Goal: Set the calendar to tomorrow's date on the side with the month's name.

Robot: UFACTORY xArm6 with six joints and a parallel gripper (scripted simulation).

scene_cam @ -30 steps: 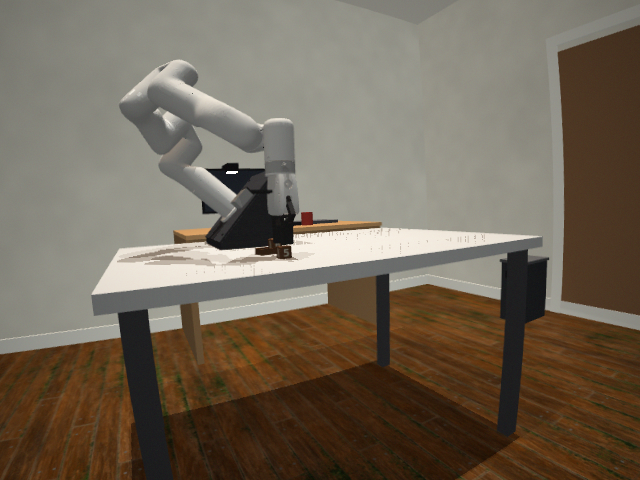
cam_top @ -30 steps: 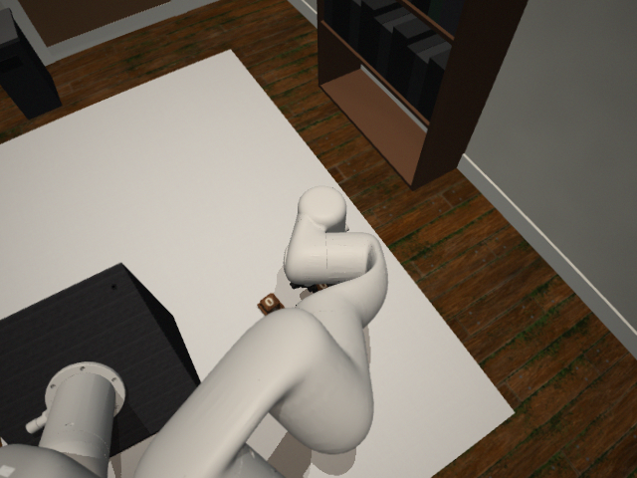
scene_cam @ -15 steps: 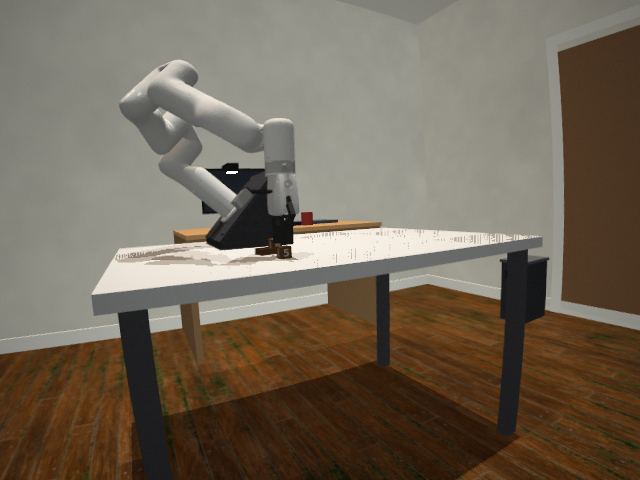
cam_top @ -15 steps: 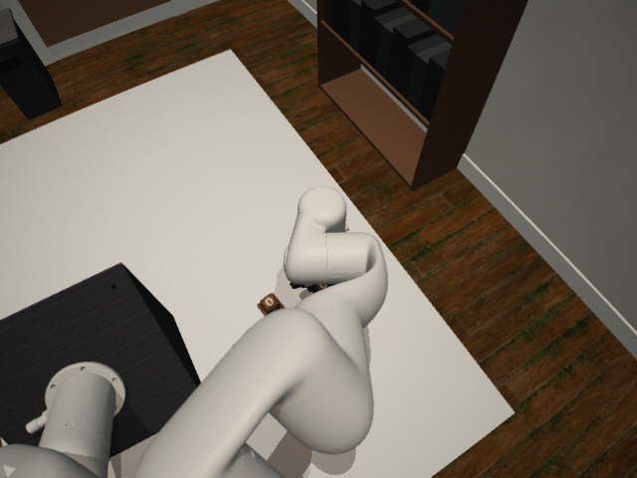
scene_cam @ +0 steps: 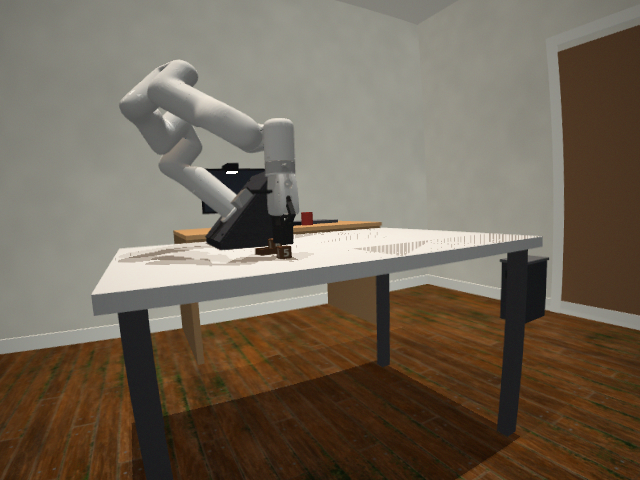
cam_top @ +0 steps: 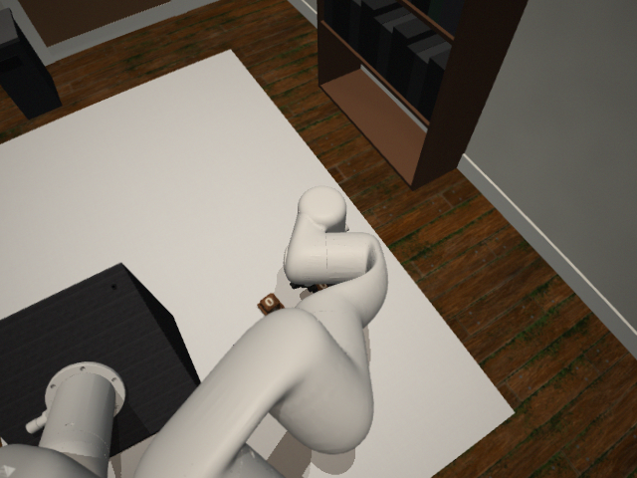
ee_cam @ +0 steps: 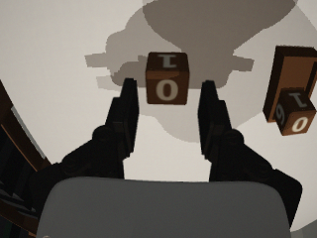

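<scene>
On the white worktop (cam_top: 154, 154), items by descending size:

1. Arm (cam_top: 309, 370), white, six joints. It reaches from its mount out toward the worktop edge that faces the bookshelf (cam_top: 463, 103). The wrist points straight down, about midway along that edge.

2. Black block (cam_top: 77, 319), the arm's mount. It stands toward the far edge of the worktop as the exterior view shows it, well apart from the bookshelf-side edge.

3. Gripper (ee_cam: 169, 86), black, two fingers. It hangs low over the worktop, just inside the bookshelf-side edge. The jaws stand about half apart and grasp nothing. The wrist view shows a strip of bare worktop between each fingertip and the cube below.

4. Tray (ee_cam: 285, 69), brown wood. It lies to the right in the wrist view, near the gripper but apart from it, in the same stretch by the bookshelf-side edge. Whether it lies flat cannot be told.

5. Cube in the tray (ee_cam: 295, 119), brown with white digits. It sits at one end of the tray, with a 0 facing the wrist camera. The other tray place is unfilled.

6. Loose cube (ee_cam: 166, 69), brown with white digits. It stands on the bare worktop outside the tray, directly under the gripper and centred between the fingertips, touching neither. A 0 faces up and a 1 shows on one side face.
</scene>
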